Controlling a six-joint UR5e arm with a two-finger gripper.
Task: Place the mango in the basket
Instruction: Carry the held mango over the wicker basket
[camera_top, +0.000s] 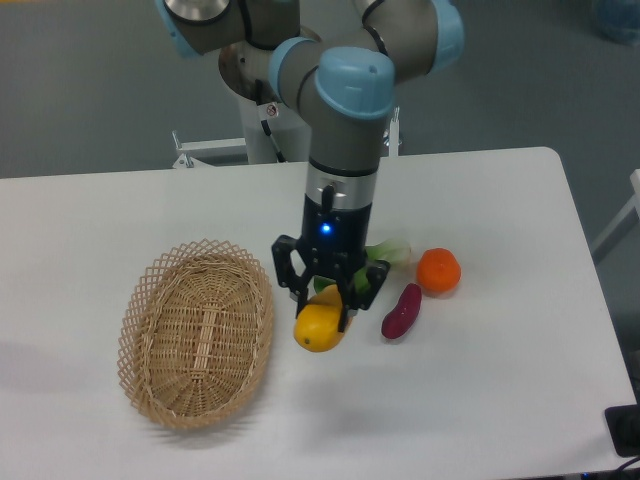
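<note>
1. Broadly, a white worktop (480, 400) fills most of the frame, its far edge running across the upper third and its rounded corner at the upper right, with grey floor behind it.
2. Next in size, the robot arm (345, 120) comes down from the top centre, grey with light-blue joint caps, its wrist section slanting down over the middle of the worktop; a small blue light glows on the black wrist housing.
3. Lying at the lower left, the basket (197, 333) is an oval of light tan wicker with an open lattice rim and a tighter woven floor; nothing is inside it.
4. At the arm's lower end the black gripper (327, 305) has its two fingers closed against the mango (320, 325), clamping its upper part.
5. That mango is a smooth, elongated yellow-orange oval, brighter yellow on its lower left end and more orange near the fingers; it hangs tilted just right of the basket's right rim, outside the basket. Its underside is well clear of the worktop.
6. Right of centre, a round orange tangerine (438, 270) sits on the worktop.
7. Just below and left of it lies a small purple sweet potato (401, 310), slanted, near the tangerine.
8. Behind the gripper, a pale green-and-white vegetable (388, 252) peeks out, mostly hidden.
</note>
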